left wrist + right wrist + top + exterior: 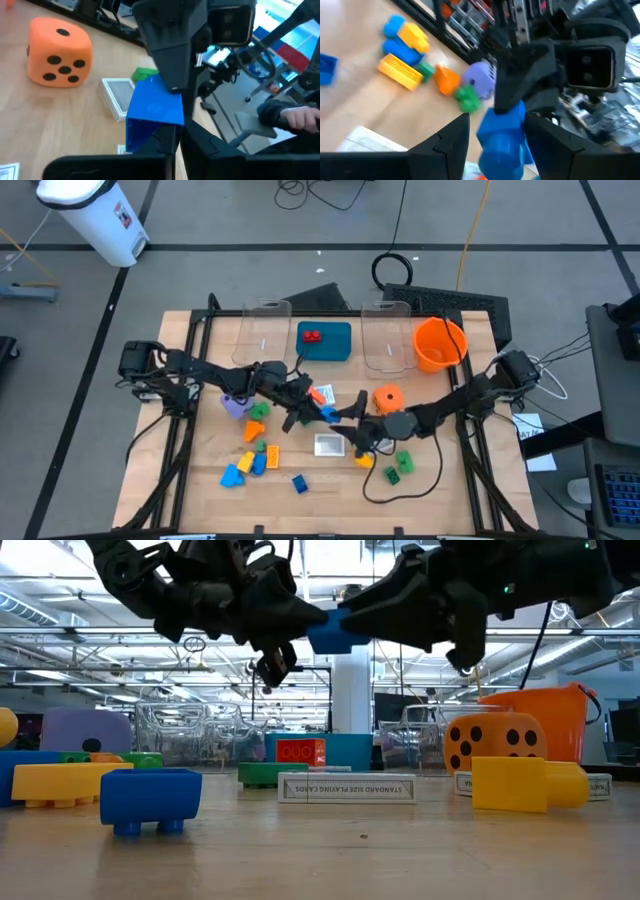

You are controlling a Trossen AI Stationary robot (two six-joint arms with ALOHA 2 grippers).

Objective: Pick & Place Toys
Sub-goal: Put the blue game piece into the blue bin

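Left gripper (312,412) hangs above the middle of the table, clenched on one end of a blue brick (330,415) that it holds clear of the wood. To this gripper's left lies the purple die (234,404), with a green brick (258,412) just beside the die. Nearer the table's front edge from it sits a loose group of yellow and blue bricks (255,461). A white card pack (329,445) lies flat on the table almost under the lifted brick. Right gripper (352,432) meets the left one nose to nose, its two fingers still part open around the opposite end of the same blue brick, so only the left gripper grasps it in the air. Past the right gripper, toward the far side, stands the orange die (388,398), and to its front right lies another green brick (398,465)
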